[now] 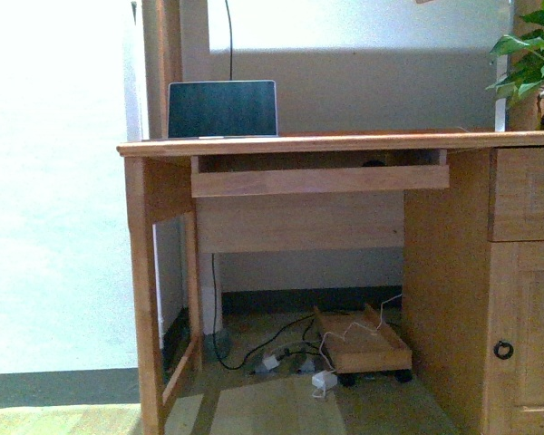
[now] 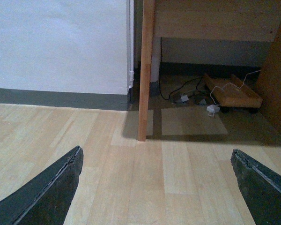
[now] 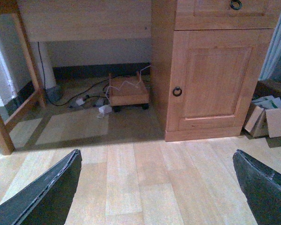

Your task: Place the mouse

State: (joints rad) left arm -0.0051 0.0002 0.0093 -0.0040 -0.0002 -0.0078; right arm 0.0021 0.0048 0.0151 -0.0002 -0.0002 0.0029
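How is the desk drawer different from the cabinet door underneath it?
The drawer is short and wide; the cabinet door below it is tall with a recessed panel. The drawer's ring pull sits mid-width; the door's ring pull sits near one side edge. Both are shut, of the same light wood, with dark ring pulls.

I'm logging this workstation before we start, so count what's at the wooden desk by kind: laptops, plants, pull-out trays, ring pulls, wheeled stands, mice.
Laptop: 1
Plant: 1
Pull-out tray: 1
Ring pulls: 2, door and drawer
Wheeled stand: 1
Mouse: 1, only a dark shape barely showing on the tray
Total: 7
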